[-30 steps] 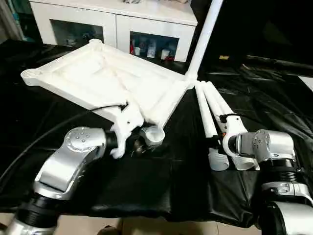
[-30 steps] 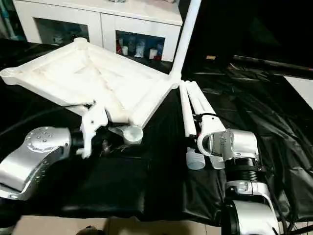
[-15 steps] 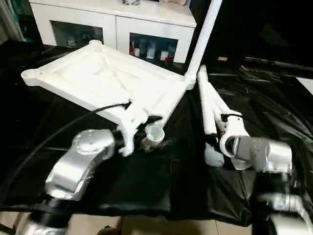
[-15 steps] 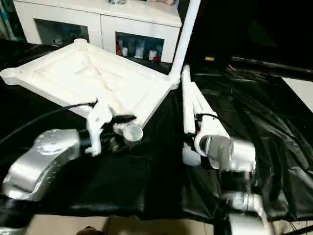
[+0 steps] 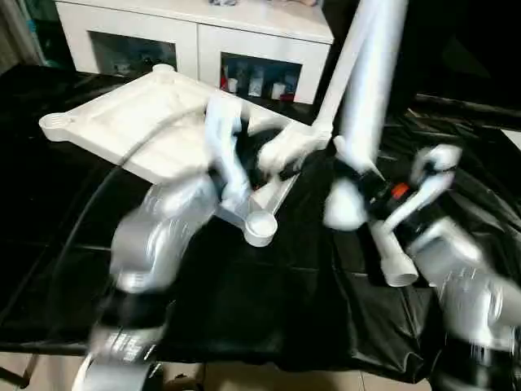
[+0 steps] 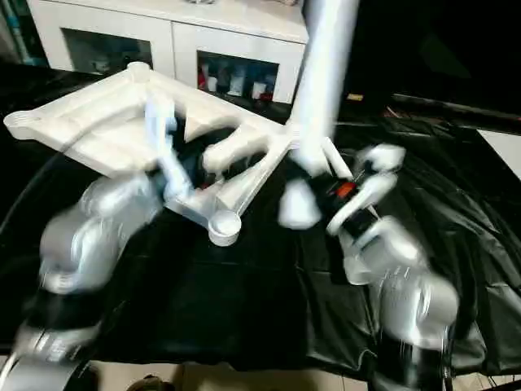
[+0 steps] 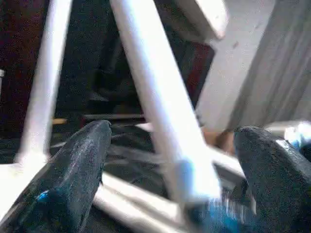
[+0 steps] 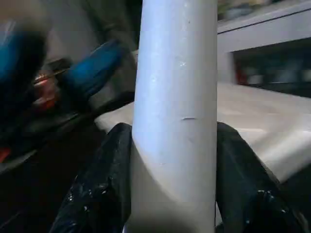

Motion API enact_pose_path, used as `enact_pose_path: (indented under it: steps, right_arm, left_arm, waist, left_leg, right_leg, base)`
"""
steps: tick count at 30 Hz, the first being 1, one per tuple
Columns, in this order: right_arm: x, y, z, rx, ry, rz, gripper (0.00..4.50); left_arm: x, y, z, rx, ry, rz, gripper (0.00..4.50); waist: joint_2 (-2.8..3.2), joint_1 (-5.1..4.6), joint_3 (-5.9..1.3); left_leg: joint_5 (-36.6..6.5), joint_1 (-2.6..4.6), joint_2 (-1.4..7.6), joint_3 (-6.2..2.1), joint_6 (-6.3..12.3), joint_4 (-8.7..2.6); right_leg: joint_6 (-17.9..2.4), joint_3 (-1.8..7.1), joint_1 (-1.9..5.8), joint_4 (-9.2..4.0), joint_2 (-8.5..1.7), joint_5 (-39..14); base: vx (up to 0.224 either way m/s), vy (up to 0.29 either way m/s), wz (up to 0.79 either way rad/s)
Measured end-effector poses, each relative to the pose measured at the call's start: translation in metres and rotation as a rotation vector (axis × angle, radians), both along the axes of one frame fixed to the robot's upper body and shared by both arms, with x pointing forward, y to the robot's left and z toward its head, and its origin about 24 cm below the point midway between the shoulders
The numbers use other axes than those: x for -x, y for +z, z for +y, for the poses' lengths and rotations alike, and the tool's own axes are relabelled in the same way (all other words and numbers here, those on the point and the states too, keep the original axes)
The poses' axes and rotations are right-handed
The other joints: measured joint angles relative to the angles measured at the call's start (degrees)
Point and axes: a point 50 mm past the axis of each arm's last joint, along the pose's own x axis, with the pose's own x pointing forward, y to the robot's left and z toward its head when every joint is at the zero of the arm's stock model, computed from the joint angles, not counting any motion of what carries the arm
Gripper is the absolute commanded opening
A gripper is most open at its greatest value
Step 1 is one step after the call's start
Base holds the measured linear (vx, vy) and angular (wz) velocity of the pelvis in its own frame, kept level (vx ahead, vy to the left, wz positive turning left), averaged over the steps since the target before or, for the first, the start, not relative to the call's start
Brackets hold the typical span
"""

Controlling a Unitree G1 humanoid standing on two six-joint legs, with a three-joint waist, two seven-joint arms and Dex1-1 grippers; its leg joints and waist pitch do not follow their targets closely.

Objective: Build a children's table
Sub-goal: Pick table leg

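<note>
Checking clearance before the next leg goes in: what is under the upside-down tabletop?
The tabletop rests ribbed side up on the black cloth, near corner socket included. Whatever lies beneath its middle is covered.

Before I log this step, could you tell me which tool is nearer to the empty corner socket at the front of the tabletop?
Left. The left tool hovers open over the tabletop, just behind the front corner socket. The right tool is off to the side, clamped on a raised leg.
</note>
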Motion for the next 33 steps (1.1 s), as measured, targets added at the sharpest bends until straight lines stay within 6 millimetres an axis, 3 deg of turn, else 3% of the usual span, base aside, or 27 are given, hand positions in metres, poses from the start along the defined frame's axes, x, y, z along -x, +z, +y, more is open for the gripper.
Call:
enact_pose_path:
  steps: [6,13,14,17,18,22,30,33]
  right_arm:
    - [0.008,0.003,0.012,0.034,0.116,-0.050,1.88]
    - [0.008,0.001,0.019,0.109,0.146,-0.075,1.88]
    - [0.008,0.001,0.020,0.124,0.143,-0.077,1.88]
    - [0.004,-0.003,0.023,0.173,0.122,-0.069,1.88]
    - [0.003,-0.004,0.024,0.185,0.116,-0.067,1.88]
    - [-0.004,-0.003,0.028,0.239,0.075,-0.078,1.88]
    - [-0.010,-0.003,0.033,0.284,0.029,-0.080,1.88]
    - [-0.010,-0.004,0.036,0.299,0.036,-0.083,1.88]
  left_arm:
    - [-0.007,0.016,-0.012,0.093,-0.047,0.096,4.50]
    - [-0.012,0.010,-0.009,0.099,0.006,0.184,4.50]
    - [-0.013,0.009,-0.008,0.101,0.017,0.196,4.21]
    - [-0.015,0.008,-0.006,0.085,0.066,0.222,4.14]
    - [-0.016,0.007,-0.005,0.075,0.086,0.231,3.77]
    - [-0.020,0.004,-0.004,0.072,0.160,0.278,3.68]
    - [-0.026,0.007,-0.002,0.062,0.229,0.299,2.85]
    - [-0.026,0.007,0.000,0.064,0.223,0.298,2.79]
  waist:
    - [-0.02,0.45,-0.01]
    - [-0.05,0.47,-0.02]
    - [-0.06,0.47,-0.02]
    - [-0.08,0.48,-0.04]
    - [-0.08,0.47,-0.03]
    - [-0.08,0.44,-0.03]
    - [-0.09,0.48,-0.04]
    - [-0.09,0.50,-0.04]
  left_leg:
    - [0.00,0.01,0.00,-0.04,0.00,0.00]
    - [0.01,-0.09,0.00,-0.06,0.01,0.00]
    - [0.01,-0.10,0.00,-0.06,0.02,0.00]
    - [0.01,-0.12,0.00,-0.06,0.02,0.00]
    - [0.01,-0.14,0.00,-0.06,0.03,0.00]
    - [0.01,-0.15,0.00,-0.06,0.05,0.00]
    - [-0.07,-0.26,0.00,-0.06,0.22,0.00]
    - [-0.09,-0.27,0.00,-0.06,0.25,0.00]
  right_leg:
    - [0.13,-0.03,0.03,-0.02,0.00,-0.07]
    - [0.16,-0.05,0.04,-0.14,0.00,-0.08]
    - [0.16,-0.05,0.04,-0.17,0.00,-0.08]
    - [0.18,-0.05,0.05,-0.23,0.00,-0.09]
    - [0.18,-0.06,0.05,-0.25,0.00,-0.09]
    - [0.19,-0.07,0.06,-0.32,0.00,-0.07]
    - [0.01,-0.09,0.10,-0.55,0.00,0.13]
    - [0.02,-0.10,0.09,-0.57,0.00,0.12]
  base:
    - [0.000,0.000,0.00]
    - [0.000,0.000,0.00]
    - [0.000,0.000,0.00]
    - [0.000,0.000,0.00]
    - [0.000,0.000,0.00]
    - [0.000,0.000,0.00]
    - [0.000,0.000,0.00]
    - [0.000,0.000,0.00]
